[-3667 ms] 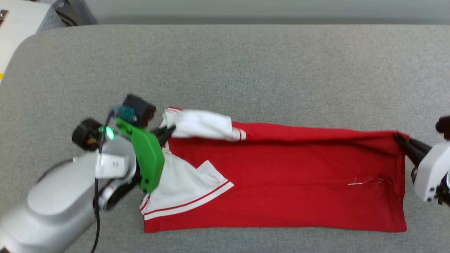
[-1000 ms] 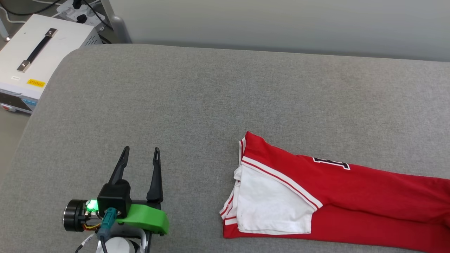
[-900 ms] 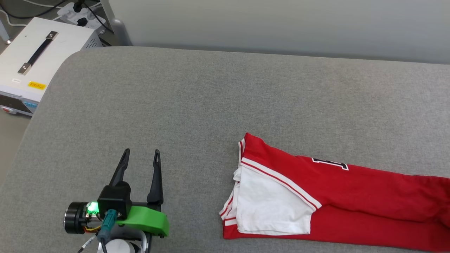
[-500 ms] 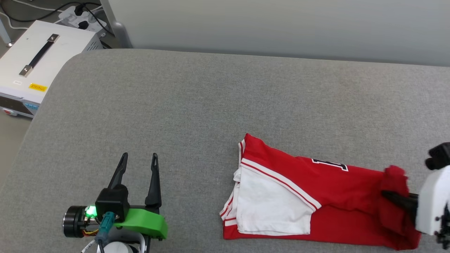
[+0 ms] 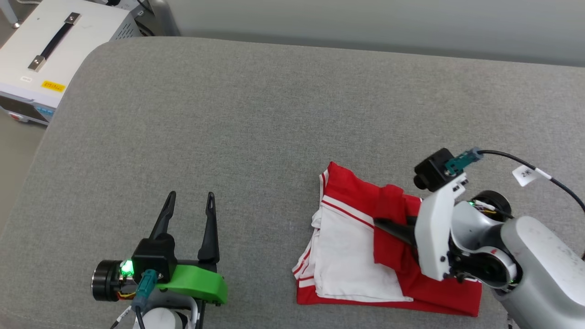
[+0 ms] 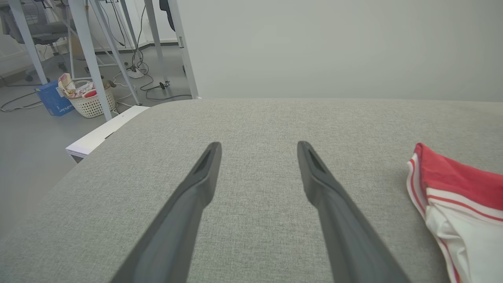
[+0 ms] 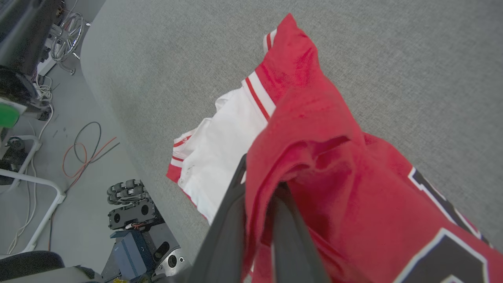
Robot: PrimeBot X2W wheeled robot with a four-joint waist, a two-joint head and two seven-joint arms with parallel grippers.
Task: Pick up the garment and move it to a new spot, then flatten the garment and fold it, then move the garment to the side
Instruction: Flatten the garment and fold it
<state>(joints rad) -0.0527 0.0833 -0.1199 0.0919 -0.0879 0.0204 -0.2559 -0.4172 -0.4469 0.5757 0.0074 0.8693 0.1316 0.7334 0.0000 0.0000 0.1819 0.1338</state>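
Observation:
The red garment [image 5: 347, 201] with its white sleeve [image 5: 352, 260] lies on the grey padded table [image 5: 274, 114], right of centre and doubled over on itself. My right gripper [image 5: 379, 223] is shut on the garment's red hem and holds that flap just above the white sleeve. In the right wrist view, red fabric [image 7: 314, 129] drapes over and between the right gripper's [image 7: 261, 181] fingers, with a black-and-white print at the lower right. My left gripper [image 5: 190, 196] is held open and empty above the table, well left of the shirt. The left wrist view has the left gripper [image 6: 258, 146] open, with the garment's striped corner [image 6: 452, 188] at its right.
A white equipment box [image 5: 45, 45] with a black handle stands beyond the table's far left corner. A wall runs behind the table. On the floor to the left are a basket [image 6: 90, 104], a blue box [image 6: 55, 102], cables and metal legs.
My right gripper has carried the red hem leftward over the shirt, doubling it to about half its length. My left gripper let go earlier and stays open. The head camera shifted.

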